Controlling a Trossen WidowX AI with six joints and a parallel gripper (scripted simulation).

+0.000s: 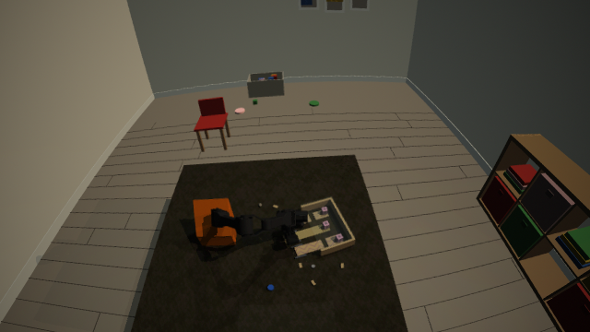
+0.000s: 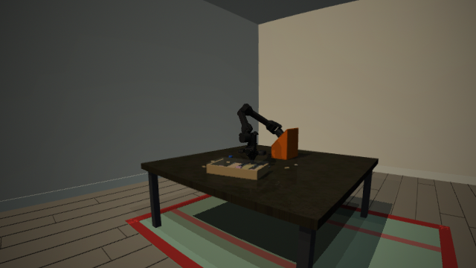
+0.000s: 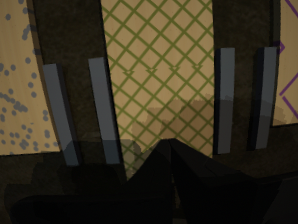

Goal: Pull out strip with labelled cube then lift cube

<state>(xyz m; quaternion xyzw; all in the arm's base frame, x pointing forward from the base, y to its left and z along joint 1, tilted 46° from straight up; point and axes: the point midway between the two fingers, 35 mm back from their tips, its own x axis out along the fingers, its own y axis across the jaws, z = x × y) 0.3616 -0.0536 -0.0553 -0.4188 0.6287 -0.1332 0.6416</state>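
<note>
My gripper (image 2: pixel 252 158) (image 3: pixel 167 145) is shut and empty, its tips low over the near end of the strip with green crosshatching (image 3: pixel 160 45). Whether they touch it I cannot tell. A row of small kinks crosses that strip's pattern ahead of the tips. A grey-dotted strip (image 3: pixel 15 95) lies to its left and a purple-lined strip (image 3: pixel 290 55) to its right. In the top view, three pinkish cubes (image 1: pixel 324 210) (image 1: pixel 325 224) (image 1: pixel 339 237) sit toward the far ends of the strips in the tray (image 1: pixel 343 219) (image 2: pixel 230 170). Their marks are too small to read.
Blue-grey rails (image 3: pixel 104 110) (image 3: pixel 225 100) stand beside the middle strip, with others (image 3: pixel 61 115) (image 3: pixel 264 100) farther out. Small tan pieces (image 1: pixel 313 282) (image 1: pixel 342 266) and a blue disc (image 1: pixel 270 288) lie outside the tray. The orange base block (image 1: pixel 214 221) (image 2: pixel 286 145) is behind the arm.
</note>
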